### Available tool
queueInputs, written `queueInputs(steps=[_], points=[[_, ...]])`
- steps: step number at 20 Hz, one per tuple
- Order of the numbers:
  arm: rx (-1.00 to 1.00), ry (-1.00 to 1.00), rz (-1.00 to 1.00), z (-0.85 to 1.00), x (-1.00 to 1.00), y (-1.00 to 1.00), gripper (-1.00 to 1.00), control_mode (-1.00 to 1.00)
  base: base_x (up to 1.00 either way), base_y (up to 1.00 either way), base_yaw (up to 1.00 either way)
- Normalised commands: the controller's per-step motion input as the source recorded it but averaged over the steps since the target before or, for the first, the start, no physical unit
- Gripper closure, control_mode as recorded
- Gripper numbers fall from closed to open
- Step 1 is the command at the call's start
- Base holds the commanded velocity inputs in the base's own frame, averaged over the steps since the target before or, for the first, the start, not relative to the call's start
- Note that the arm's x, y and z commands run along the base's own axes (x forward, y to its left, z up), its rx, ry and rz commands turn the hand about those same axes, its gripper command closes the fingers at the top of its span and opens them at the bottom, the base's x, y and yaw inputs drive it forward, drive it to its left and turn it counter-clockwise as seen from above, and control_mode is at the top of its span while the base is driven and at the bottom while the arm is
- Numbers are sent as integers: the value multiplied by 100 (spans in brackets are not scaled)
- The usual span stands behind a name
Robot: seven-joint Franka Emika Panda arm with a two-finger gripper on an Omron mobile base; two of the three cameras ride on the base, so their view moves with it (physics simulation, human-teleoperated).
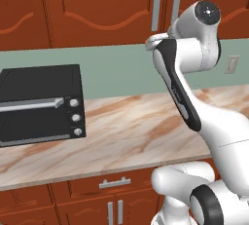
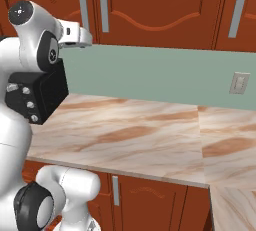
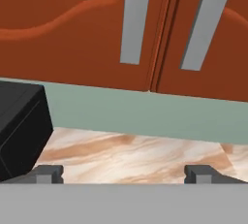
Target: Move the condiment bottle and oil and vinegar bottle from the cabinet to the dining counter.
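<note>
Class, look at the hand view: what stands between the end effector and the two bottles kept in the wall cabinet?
The closed cabinet doors. The open end effector faces their two silver bar handles, and both doors are shut, so neither bottle can be seen or reached until one is opened.

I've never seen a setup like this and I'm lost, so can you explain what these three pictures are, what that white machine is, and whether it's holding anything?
It is a rendered kitchen. The white machine is a robot arm on a driving base. Two pictures come from cameras on that base, behind the arm to its left and right. The third looks along its pincer, whose two dark fingertips stand wide apart, holding nothing. It faces the closed wall cabinet with silver bar handles. Below is a marble counter carrying a black toaster oven. No bottles are visible yet.
</note>
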Motion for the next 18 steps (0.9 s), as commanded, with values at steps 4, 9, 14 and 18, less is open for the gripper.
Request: queueInputs(steps=[4, 9, 14, 18], points=[[0, -29, 0, 11, 1, 0, -100, -100, 0, 0, 0], [0, -30, 0, 14, 9, 0, -100, -100, 0, 0, 0], [0, -5, -5, 35, 25, 0, -100, -100, 0, 0, 0], [0, 0, -9, 44, 15, 1, -100, -100, 0, 0, 0]])
